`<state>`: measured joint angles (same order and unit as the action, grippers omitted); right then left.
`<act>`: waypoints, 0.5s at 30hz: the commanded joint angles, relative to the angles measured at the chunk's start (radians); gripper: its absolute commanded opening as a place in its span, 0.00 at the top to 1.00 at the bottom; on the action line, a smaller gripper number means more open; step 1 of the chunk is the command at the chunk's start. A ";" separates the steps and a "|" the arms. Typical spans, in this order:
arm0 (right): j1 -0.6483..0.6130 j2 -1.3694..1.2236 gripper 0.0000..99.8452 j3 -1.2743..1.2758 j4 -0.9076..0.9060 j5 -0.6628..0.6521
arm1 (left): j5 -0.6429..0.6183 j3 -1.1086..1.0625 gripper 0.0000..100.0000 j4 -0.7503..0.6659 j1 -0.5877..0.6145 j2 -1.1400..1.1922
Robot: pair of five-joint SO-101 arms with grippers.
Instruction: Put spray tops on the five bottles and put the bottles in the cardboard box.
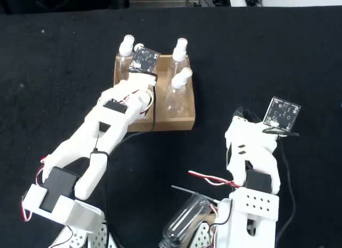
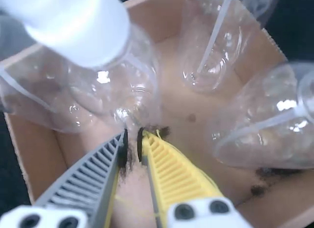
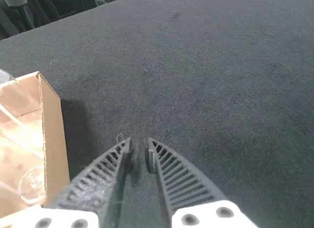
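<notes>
Left end effector (image 2: 131, 138) hung nearly closed, empty, inside the cardboard box (image 1: 176, 122). The fifth bottle (image 1: 187, 218) lay sideways by the right arm's base, behind the right end effector (image 3: 138, 144), also near-closed and empty.

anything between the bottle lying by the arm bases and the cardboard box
Only a thin tube lies on the black table between the clear plastic bottle and the brown cardboard box. Inside the box, though, the left gripper hangs among the standing spray-topped bottles.
</notes>
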<state>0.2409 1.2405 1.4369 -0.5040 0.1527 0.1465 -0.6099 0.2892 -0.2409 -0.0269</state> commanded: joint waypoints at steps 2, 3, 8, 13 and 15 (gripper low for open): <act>0.017 0.024 0.99 -0.007 0.035 0.006 | -0.008 0.059 0.95 -0.021 -0.008 -0.005; 0.017 0.024 0.99 -0.007 0.035 0.006 | -0.008 0.061 0.95 -0.023 -0.008 -0.005; 0.017 0.024 0.99 -0.007 0.035 0.006 | -0.008 0.061 0.95 -0.023 -0.007 -0.003; 0.017 0.024 0.99 -0.007 0.035 0.006 | -0.008 0.104 0.95 -0.017 -0.004 0.029; 0.017 0.024 0.99 -0.007 0.035 0.006 | -0.008 0.125 0.95 -0.015 -0.005 0.066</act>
<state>0.2409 1.2421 1.4369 -0.5040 0.1527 0.1465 -0.5777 0.2892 -0.2409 0.0084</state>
